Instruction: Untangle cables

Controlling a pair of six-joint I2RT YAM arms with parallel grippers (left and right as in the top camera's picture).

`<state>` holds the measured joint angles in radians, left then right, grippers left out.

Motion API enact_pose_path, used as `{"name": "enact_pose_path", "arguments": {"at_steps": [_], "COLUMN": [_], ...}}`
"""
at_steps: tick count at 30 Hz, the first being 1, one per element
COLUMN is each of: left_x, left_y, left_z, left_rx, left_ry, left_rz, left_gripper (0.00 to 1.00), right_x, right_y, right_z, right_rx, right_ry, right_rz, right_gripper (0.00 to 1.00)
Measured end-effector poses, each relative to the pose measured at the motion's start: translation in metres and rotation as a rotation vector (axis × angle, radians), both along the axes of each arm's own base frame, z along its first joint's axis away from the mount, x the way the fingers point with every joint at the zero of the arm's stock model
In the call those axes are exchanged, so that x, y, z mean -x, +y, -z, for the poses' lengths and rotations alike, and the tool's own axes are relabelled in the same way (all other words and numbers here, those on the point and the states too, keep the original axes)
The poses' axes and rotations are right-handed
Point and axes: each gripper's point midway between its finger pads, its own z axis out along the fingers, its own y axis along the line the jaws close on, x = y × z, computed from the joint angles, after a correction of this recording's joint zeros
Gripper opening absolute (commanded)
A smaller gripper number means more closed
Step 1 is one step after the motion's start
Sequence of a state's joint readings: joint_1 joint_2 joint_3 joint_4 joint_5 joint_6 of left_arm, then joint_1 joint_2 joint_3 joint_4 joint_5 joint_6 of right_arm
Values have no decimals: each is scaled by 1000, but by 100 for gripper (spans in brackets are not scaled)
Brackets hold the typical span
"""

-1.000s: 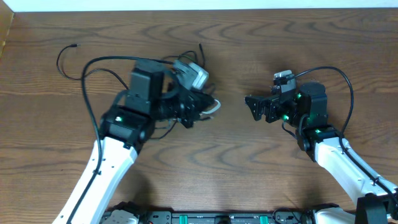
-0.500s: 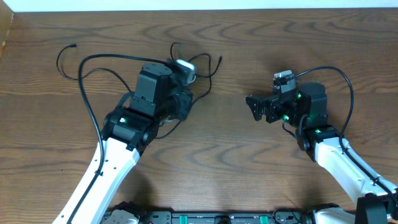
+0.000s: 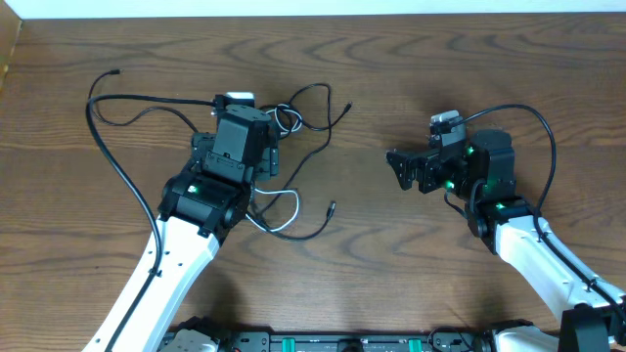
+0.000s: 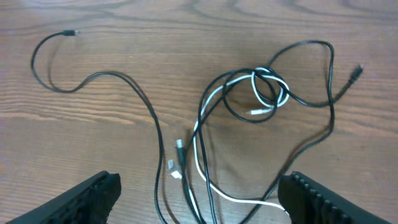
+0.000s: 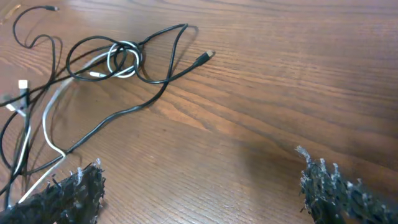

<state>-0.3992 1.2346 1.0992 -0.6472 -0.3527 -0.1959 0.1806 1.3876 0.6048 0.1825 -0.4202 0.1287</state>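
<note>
I think the job has only just begun. The cables point(image 4: 202, 124) lie on the table point(image 3: 469, 59), in front of the left gripper point(image 4: 199, 183) and partly under it. Its two fingers are wide apart and hold nothing.

In front of this gripper, a bit to its right, there is a knot point(image 4: 264, 93). There the white cable point(image 4: 198, 152) curls in loops with a black one. That knot is not undone yet, so most of the work is left.

One long black cable point(image 4: 134, 81) runs off alone to the front left of the gripper. It ends in a small plug point(image 4: 73, 32). That part looks free of the others.

The right gripper point(image 5: 199, 180) is well apart from the cables. They lie to its front left. Its fingers are wide apart too, with nothing between them.

The table is brown wood with wavy lines in it. It looks flat and bare apart from the cables. At the far edge there is a thin white strip. I cannot tell what it is. Nothing more of the room shows.
</note>
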Motion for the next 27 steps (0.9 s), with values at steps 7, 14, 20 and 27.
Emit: {"name": "enact_pose_path", "arguments": {"at_steps": [7, 14, 20, 27], "left_x": [-12, -43, -84, -105], "left_y": [0, -12, -29, -27], "left_z": [-12, -1, 47, 100], "left_rx": [20, 33, 7, 33], "left_ry": [-73, -114, -86, -11], "left_rz": [-27, -29, -14, -21], "left_gripper": [88, 88, 88, 88], "right_x": [0, 0, 1, 3], "right_y": [0, 0, -1, -1], "right_z": [0, 1, 2, 4], "right_rx": [1, 2, 3, 6], "right_ry": [2, 2, 10, 21], "right_rz": [1, 1, 1, 1], "right_gripper": [99, 99, 99, 99]}}
